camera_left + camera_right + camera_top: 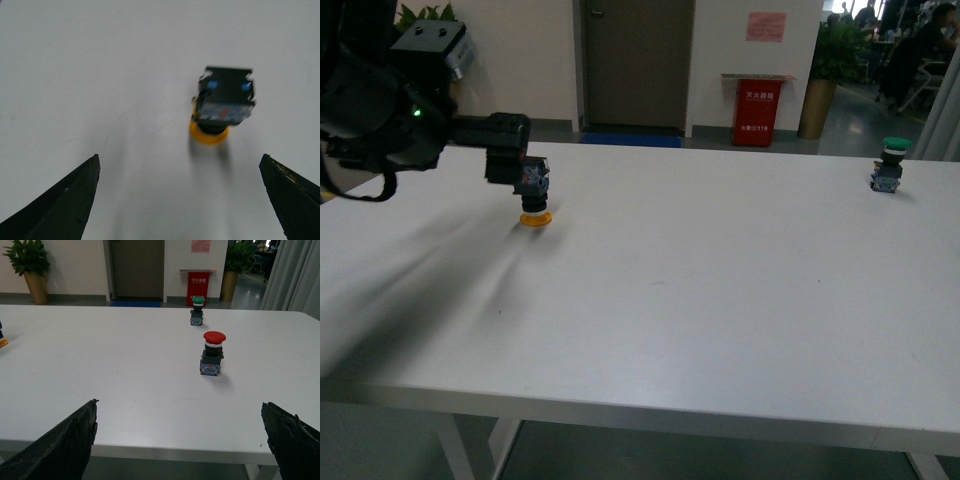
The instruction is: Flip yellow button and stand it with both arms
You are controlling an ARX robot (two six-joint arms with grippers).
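Note:
The yellow button (534,198) stands upside down on the white table (700,300), with its yellow cap on the surface and its black-and-blue block on top. My left gripper (520,176) is open and hovers just above it, on its near side. In the left wrist view the button (220,107) lies ahead of the open gripper (179,161), nearer one finger, and touches neither. My right gripper (178,405) is open and empty over the table's near edge. It does not show in the front view. A sliver of the yellow cap (2,343) shows in the right wrist view.
A green-capped button (889,166) stands upright at the table's far right; it also shows in the right wrist view (197,311). A red-capped button (212,353) stands upright in front of my right gripper. A door, a red bin and potted plants stand beyond the table.

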